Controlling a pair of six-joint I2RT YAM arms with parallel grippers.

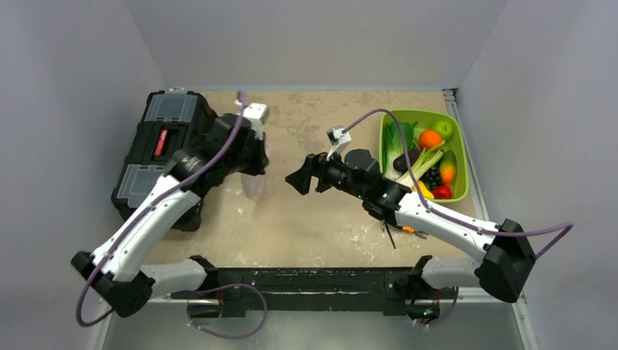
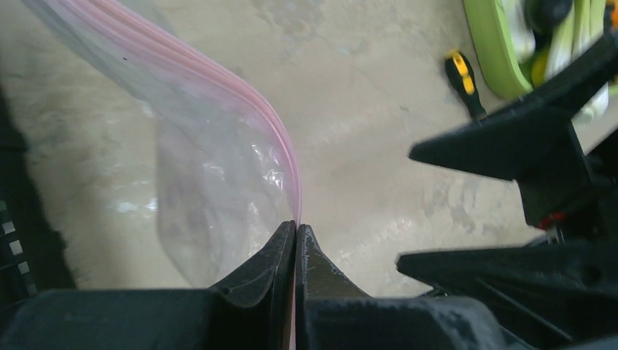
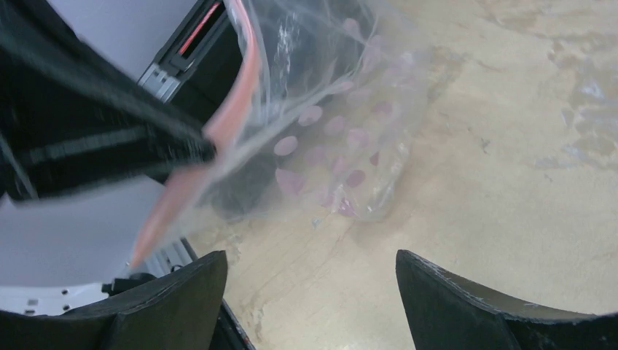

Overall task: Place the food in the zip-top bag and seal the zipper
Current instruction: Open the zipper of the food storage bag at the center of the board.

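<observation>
The clear zip-top bag [image 2: 211, 182] hangs from my left gripper [image 2: 296, 227], which is shut on its pink zipper strip [image 2: 240, 87]. From above, the bag [image 1: 255, 184] droops over the table under the left gripper [image 1: 256, 154]. My right gripper [image 1: 301, 179] is open and empty, just right of the bag and facing it. In the right wrist view its jaws [image 3: 310, 262] stand wide apart, short of the bag [image 3: 342, 124] and the zipper [image 3: 244, 80]. The two leafy vegetables [image 1: 397, 142] [image 1: 426, 162] lie in the green bin.
A lime-green bin [image 1: 458, 157] at the far right also holds round fruits and an eggplant. A black toolbox [image 1: 164, 142] stands at the far left behind the left arm. A yellow-handled screwdriver [image 2: 464, 80] lies on the table beside the bin.
</observation>
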